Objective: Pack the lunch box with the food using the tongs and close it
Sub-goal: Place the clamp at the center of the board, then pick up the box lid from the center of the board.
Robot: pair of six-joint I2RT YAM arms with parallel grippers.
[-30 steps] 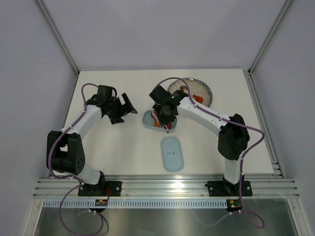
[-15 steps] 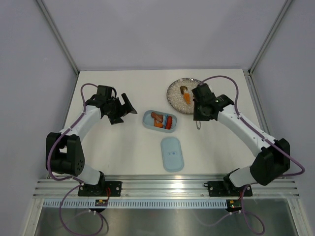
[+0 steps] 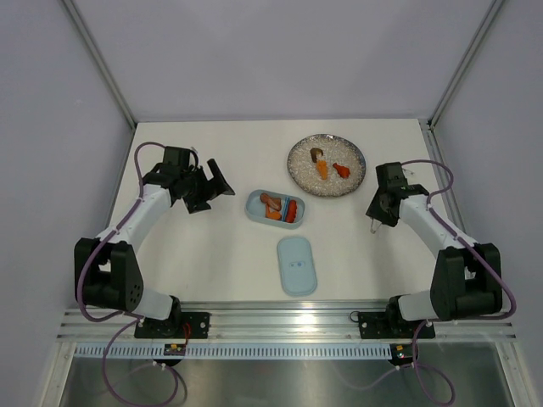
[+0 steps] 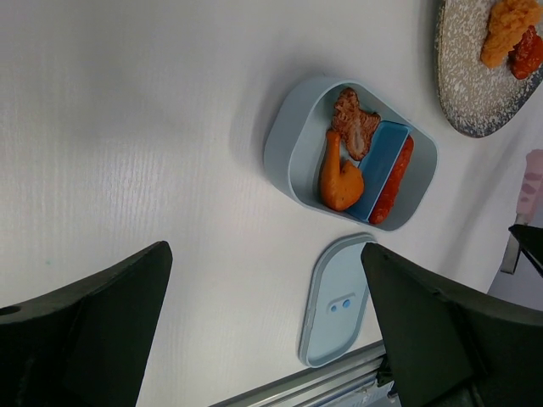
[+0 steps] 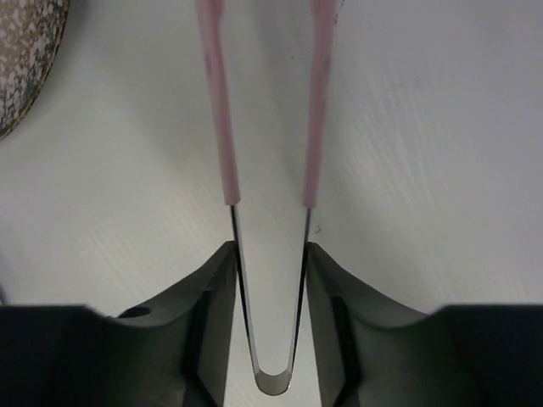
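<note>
1. Status: lunch box (image 4: 284, 157) sits open at mid-table. Brown, orange and red food (image 4: 339, 174) lies inside, beside a blue divider (image 4: 379, 165).
2. Its lid (image 3: 297, 264) lies flat on the table (image 3: 212, 254), just near of the box and apart from it.
3. Speckled plate (image 3: 301, 175), far-right of the box, carries three more pieces.
4. Right gripper (image 5: 270, 254), right of the plate and low over the table: fingers press both arms of the tongs (image 5: 219, 110).
5. Left gripper (image 3: 214, 181), left of the box: fingers wide apart.
</note>
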